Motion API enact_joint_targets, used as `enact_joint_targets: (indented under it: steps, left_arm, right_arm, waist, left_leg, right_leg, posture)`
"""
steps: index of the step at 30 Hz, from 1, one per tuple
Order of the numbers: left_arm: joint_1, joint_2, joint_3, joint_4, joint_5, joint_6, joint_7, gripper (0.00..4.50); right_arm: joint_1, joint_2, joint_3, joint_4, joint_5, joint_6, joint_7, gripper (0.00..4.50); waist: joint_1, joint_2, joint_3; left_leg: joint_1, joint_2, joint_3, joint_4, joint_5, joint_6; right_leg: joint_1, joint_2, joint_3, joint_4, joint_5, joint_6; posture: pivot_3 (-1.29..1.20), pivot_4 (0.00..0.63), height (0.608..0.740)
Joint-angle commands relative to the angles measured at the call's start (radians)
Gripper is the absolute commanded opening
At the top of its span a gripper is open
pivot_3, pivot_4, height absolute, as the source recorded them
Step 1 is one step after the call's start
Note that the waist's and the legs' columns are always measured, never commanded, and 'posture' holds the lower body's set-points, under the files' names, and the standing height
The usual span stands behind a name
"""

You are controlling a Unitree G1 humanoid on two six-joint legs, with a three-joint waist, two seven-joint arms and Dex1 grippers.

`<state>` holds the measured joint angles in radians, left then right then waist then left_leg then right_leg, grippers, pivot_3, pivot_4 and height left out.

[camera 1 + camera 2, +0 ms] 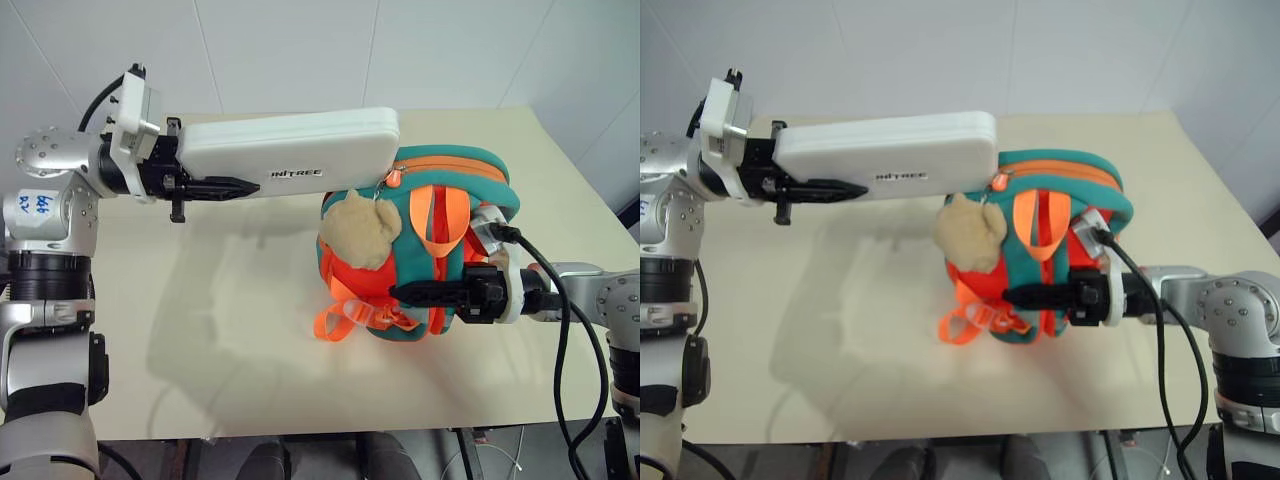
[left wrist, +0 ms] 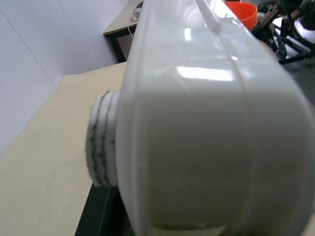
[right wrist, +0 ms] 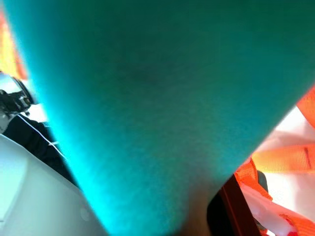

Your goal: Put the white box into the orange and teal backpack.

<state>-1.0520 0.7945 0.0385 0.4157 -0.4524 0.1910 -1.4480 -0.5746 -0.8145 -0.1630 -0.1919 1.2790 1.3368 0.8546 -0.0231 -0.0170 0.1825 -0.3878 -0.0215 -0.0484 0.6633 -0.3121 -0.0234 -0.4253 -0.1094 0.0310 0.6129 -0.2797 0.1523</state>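
The white box (image 1: 295, 150) is long, flat and glossy, with rounded corners and small dark lettering along its side. It hangs level above the beige table (image 1: 200, 330), its far end reaching over the top of the orange and teal backpack (image 1: 440, 250). The left gripper (image 1: 215, 187) clamps the box's other end, black fingers closed on it. The backpack stands on the table, teal-edged with an orange body, orange webbing loops (image 1: 345, 320) low on its front and a tan plush toy (image 1: 360, 232) hanging there. The right gripper (image 1: 410, 293) is closed on the backpack's lower teal part, its fingers nearly together.
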Motion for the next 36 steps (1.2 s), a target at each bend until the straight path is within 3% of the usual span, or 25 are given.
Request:
enact_joint_targets:
  steps: [1,10,14,24,36]
  left_arm:
    - [-0.051,0.031,-0.023,0.045,0.059,-0.025,-0.044,1.29]
    - [-0.105,0.048,-0.104,0.106,0.152,-0.021,-0.11,1.29]
    - [-0.144,0.013,-0.158,0.122,0.204,-0.007,-0.091,1.29]
    - [-0.343,-0.212,-0.261,0.21,0.252,0.083,-0.104,1.29]
    - [-0.394,-0.4,-0.405,0.23,0.362,0.088,-0.145,1.29]
  right_arm:
    - [-0.046,0.013,-0.036,-0.006,0.051,0.004,-0.021,0.55]
    - [-0.056,0.041,-0.034,-0.004,0.077,-0.005,-0.068,0.55]
    - [-0.058,0.055,-0.031,-0.004,0.082,-0.012,-0.083,0.55]
    - [-0.068,0.094,-0.008,-0.002,0.071,-0.021,-0.092,0.55]
    - [-0.054,0.13,-0.007,-0.02,0.069,-0.024,-0.107,0.55]
  waist:
    - [-0.002,0.0,0.0]
    - [-0.002,0.0,0.0]
    - [-0.002,0.0,0.0]
    - [0.006,-0.002,0.001]
    - [-0.001,-0.002,0.001]
  left_leg:
    - [0.0,0.0,0.0,0.0,0.0,0.0]
    - [-0.001,0.0,0.0,0.0,-0.001,0.001]
    - [-0.001,0.0,0.0,0.0,-0.001,0.001]
    - [-0.003,0.0,0.0,0.002,-0.001,0.002]
    - [-0.003,0.0,0.003,0.002,-0.001,0.002]
  right_leg:
    - [0.0,0.0,0.0,0.0,0.0,0.0]
    - [-0.001,0.0,0.0,0.0,0.0,0.0]
    - [-0.001,0.0,0.0,0.0,0.0,0.0]
    - [-0.002,0.0,0.0,0.001,0.0,0.0]
    - [-0.003,0.0,0.0,0.0,0.0,0.001]
  posture:
    - [0.0,0.15,0.74]
    - [0.0,0.15,0.74]
    - [0.0,0.15,0.74]
    - [0.0,0.15,0.74]
    - [0.0,0.15,0.74]
